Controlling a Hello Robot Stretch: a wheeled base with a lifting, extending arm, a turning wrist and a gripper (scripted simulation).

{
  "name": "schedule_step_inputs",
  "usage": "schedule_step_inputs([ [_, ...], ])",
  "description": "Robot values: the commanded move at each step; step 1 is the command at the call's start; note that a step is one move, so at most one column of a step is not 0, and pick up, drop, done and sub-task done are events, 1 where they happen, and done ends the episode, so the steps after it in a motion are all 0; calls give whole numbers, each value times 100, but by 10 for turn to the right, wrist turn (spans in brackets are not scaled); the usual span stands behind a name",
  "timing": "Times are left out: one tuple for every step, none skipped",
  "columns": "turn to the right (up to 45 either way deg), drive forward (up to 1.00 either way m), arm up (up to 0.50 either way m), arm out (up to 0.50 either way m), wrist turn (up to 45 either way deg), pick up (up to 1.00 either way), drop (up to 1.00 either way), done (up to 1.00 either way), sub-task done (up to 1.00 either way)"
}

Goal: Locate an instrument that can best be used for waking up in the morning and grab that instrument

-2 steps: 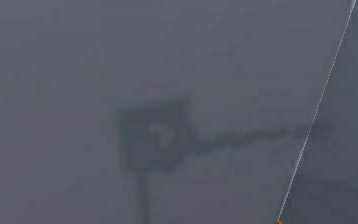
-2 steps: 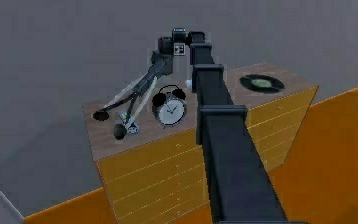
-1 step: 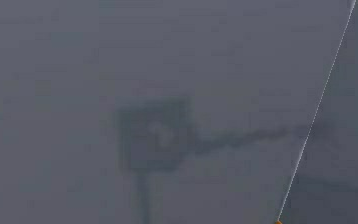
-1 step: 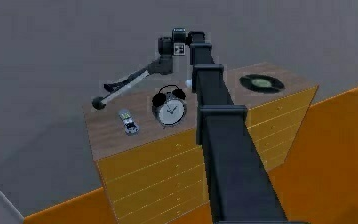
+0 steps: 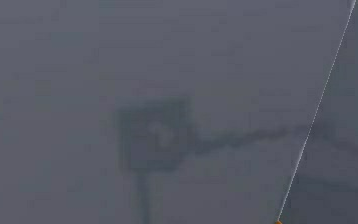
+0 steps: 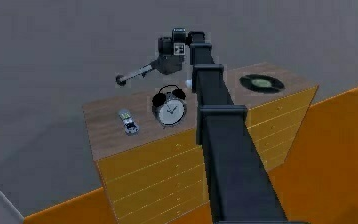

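Note:
A round alarm clock (image 6: 169,107) with a white face, black rim and two bells on top stands upright on a wooden dresser top (image 6: 222,100), near its middle. My arm (image 6: 222,140) rises from the bottom edge across the dresser's front. The gripper (image 6: 125,79) points toward the arm side view's left, up and left of the clock. Behind its far end is bare grey wall, and it holds nothing.
A small pale object (image 6: 127,121) lies on the dresser left of the clock, and a dark flat disc (image 6: 263,83) lies at the right end. The dresser's drawer fronts (image 6: 167,170) face the view over an orange floor (image 6: 332,150). A grey wall (image 5: 137,60) spans the forward view.

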Motion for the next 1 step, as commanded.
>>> schedule_step_inputs([
  [0, 0, 0, 0, 240, 0, 0, 0, 0],
])
